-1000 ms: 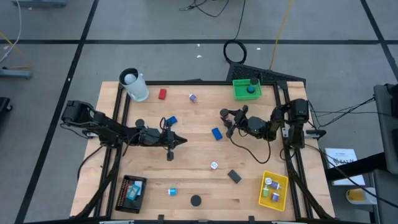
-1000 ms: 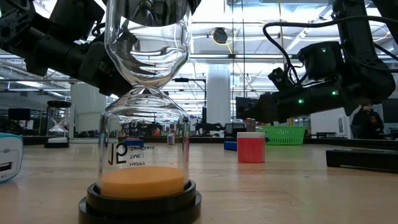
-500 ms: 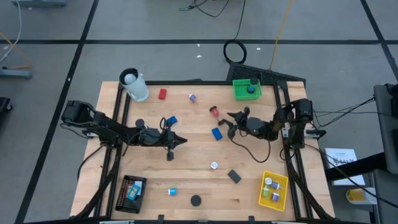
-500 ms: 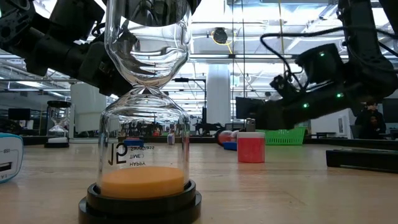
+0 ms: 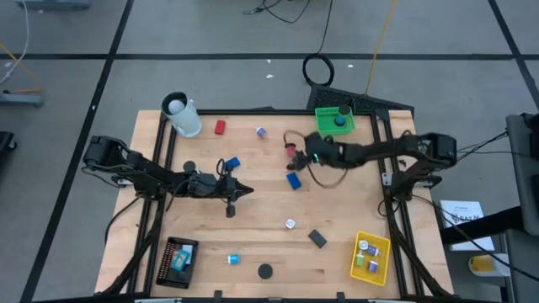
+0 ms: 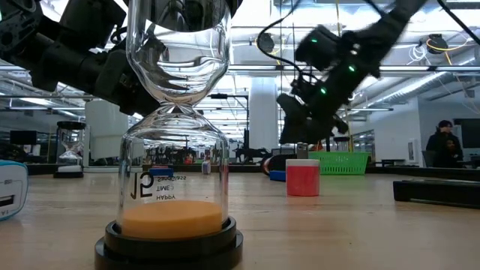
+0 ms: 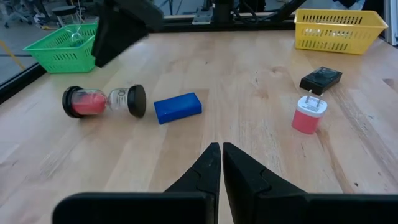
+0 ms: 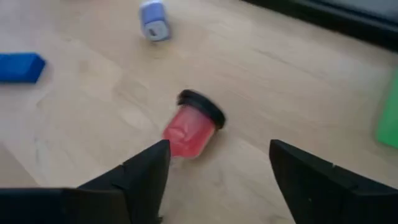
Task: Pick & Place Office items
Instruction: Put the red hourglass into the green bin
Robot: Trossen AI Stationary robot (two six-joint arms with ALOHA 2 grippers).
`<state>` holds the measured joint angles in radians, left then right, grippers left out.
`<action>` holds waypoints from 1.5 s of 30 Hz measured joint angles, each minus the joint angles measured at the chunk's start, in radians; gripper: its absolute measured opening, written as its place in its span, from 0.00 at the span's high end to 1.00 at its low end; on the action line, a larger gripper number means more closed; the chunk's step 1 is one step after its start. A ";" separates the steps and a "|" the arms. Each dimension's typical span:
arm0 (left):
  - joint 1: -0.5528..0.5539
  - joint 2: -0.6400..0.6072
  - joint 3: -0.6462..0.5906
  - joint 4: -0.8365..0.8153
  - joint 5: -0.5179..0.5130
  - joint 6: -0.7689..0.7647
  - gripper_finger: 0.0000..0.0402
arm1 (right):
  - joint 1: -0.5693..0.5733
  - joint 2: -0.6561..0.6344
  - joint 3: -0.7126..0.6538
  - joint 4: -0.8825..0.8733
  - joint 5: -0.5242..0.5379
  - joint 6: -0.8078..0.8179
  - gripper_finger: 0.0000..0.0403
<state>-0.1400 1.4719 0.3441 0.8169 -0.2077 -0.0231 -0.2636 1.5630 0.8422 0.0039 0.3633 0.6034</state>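
1. Green mesh tray (image 5: 334, 122), far edge of the tabletop (image 5: 253, 202): holds a dark teal item; identity unclear.
2. Yellow mesh tray (image 5: 370, 257), near right corner: holds several small purple and green pieces.
3. Black tray (image 5: 178, 259), near left corner: holds a blue-and-white piece.
4. White cup (image 5: 181, 114), far left: contents cannot be told.
5. Right tool (image 5: 296, 149): fingers spread, over a red sand timer (image 8: 191, 126) lying on its side, beside a blue block (image 5: 293, 180).
6. Left tool (image 5: 244, 191): fingers pressed together, holding nothing, mid-tabletop.

Grey floor (image 5: 210, 34) with dark seams; seemingly bright ceiling lights (image 6: 247, 34) beyond.
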 joint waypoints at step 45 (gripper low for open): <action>-0.019 0.000 0.000 -0.001 0.000 0.010 0.94 | 0.064 0.145 -0.207 1.006 0.109 -0.424 0.51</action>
<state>-0.1593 1.4719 0.3439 0.8162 -0.2077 -0.0128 -0.1995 1.7075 0.6350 1.0096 0.4722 0.1796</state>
